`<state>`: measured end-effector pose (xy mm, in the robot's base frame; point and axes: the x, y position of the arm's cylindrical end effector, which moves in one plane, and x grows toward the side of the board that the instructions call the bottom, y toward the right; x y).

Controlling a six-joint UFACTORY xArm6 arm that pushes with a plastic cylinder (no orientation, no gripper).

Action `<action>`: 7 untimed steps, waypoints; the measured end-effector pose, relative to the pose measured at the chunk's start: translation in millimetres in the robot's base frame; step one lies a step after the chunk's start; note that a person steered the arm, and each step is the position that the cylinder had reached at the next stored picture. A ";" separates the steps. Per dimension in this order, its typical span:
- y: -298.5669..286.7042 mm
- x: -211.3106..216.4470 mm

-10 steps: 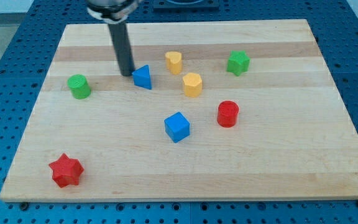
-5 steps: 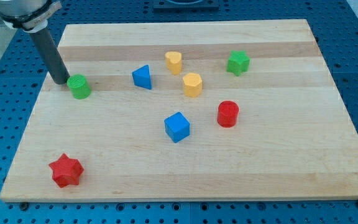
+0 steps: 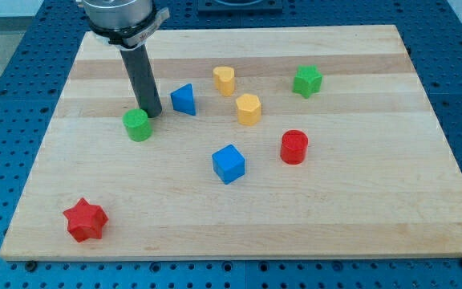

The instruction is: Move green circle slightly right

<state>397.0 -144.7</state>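
Board (image 3: 359, 209): blue triangle (image 3: 184, 99) beside green circle (image 3: 138, 125).

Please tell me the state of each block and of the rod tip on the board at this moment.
my tip: on the board, touching the green circle's upper right
green circle: upright, left of the blue triangle
blue triangle: apart from my tip
two yellow blocks: close, apart
green star: alone
red cylinder: upright
blue cube: flat
red star: alone
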 end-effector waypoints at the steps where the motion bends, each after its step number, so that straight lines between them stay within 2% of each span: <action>1: -26.2 -5.1; 3: -80.4 -5.4; 4: -107.3 26.4; 6: -96.1 32.3; 7: -59.2 32.3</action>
<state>429.3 -203.9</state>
